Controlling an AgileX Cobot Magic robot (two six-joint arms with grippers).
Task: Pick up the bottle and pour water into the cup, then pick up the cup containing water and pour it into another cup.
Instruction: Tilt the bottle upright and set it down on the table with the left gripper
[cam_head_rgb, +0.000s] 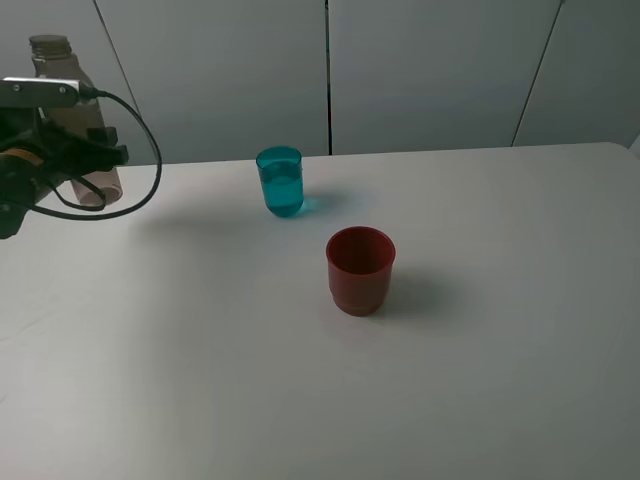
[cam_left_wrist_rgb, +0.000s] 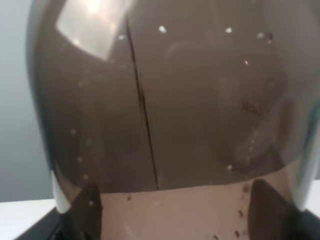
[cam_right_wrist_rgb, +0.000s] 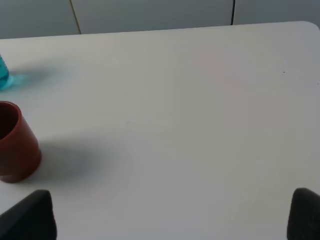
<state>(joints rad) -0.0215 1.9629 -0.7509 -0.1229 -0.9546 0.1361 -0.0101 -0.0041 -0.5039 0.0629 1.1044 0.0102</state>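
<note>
Smoky grey-brown plastic, the bottle (cam_head_rgb: 78, 110) is upright at the far left of the desk (cam_head_rgb: 500, 380), between the left fingers (cam_left_wrist_rgb: 87, 212); these are closed on its body. The left wrist view shows only the bottle wall between two dark fingers; the high view alone shows water in the teal cup (cam_head_rgb: 280, 180), with the red cup (cam_head_rgb: 360, 268) near it; the right fingers (cam_right_wrist_rgb: 30, 217) stand wide apart, holding nothing.

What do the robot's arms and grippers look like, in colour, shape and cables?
The left arm is black, with an orange band on it and a flat silver-grey plate on top. A thin black cable runs from the plate in a wide loop. The right gripper shows only two dark, rounded fingertips; those of the left gripper look dark too.
</note>
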